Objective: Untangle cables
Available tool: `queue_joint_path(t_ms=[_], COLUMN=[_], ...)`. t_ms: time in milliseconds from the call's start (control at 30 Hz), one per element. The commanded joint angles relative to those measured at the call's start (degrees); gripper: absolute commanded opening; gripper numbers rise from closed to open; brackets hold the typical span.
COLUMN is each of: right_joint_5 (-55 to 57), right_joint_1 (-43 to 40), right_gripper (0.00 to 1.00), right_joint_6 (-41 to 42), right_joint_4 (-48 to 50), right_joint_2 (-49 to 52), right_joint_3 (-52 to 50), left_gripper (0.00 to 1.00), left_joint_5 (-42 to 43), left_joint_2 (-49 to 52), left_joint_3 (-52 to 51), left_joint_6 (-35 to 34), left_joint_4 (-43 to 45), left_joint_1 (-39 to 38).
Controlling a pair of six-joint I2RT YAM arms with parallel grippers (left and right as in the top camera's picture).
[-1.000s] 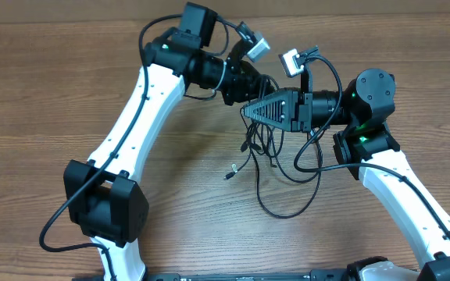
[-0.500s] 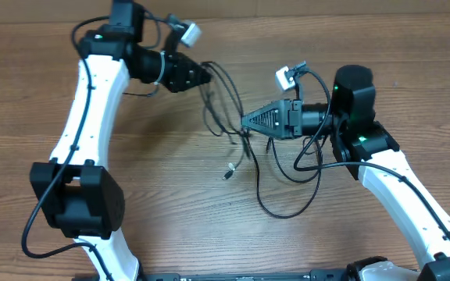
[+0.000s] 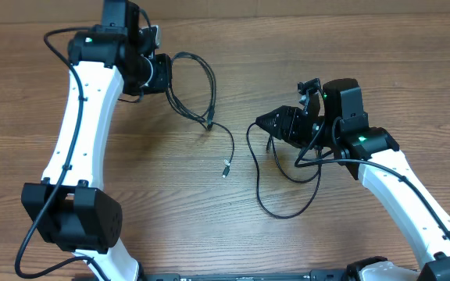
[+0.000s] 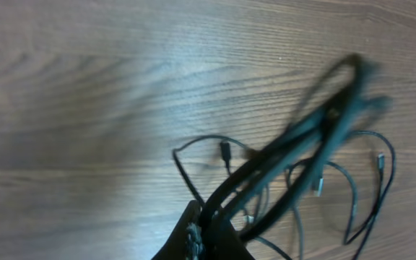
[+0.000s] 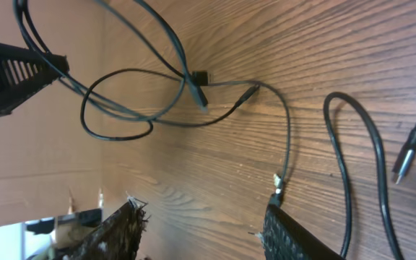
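The left gripper, fingers clamped on the cables, holds thin black loops off the wooden table, one strand trailing down to a small plug. Further right, a separate cord lies in open curves on the table beside the right gripper, whose fingers stand partly spread with nothing between them.

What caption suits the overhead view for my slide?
Left tool holds a looped cable; right tool open beside a second cable on the wooden table.

The wooden table bears thin black cables in loose loops, one small plug lying near its middle.
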Motion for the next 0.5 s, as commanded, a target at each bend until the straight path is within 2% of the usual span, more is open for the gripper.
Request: queue_joint_path(t_ms=[0,200,467], right_joint_5=[1.7,2.0,4.6], right_joint_1=[2.2,5.7,6.1], right_gripper=[0.52,0.52,0.40], right_joint_6=[-2.4,-7.1,-7.5], right_joint_4=[1.0,4.1,8.4], right_joint_2=[-0.3,-0.3,-0.3], right_joint_3=[0.4,0.4,0.4], left_gripper=[0.04,0.04,0.04], left_joint_5=[-2.1,-8.3,-6.2], left_joint_2=[-1.5,-1.5,-1.5], left_joint_3=[0.2,0.2,0.2], left_joint_6=[-8.3,-2.4,2.7], left_joint_4=[-0.6,-0.9,-1.4], left_joint_1=[-5.2,-14.3,-21.5])
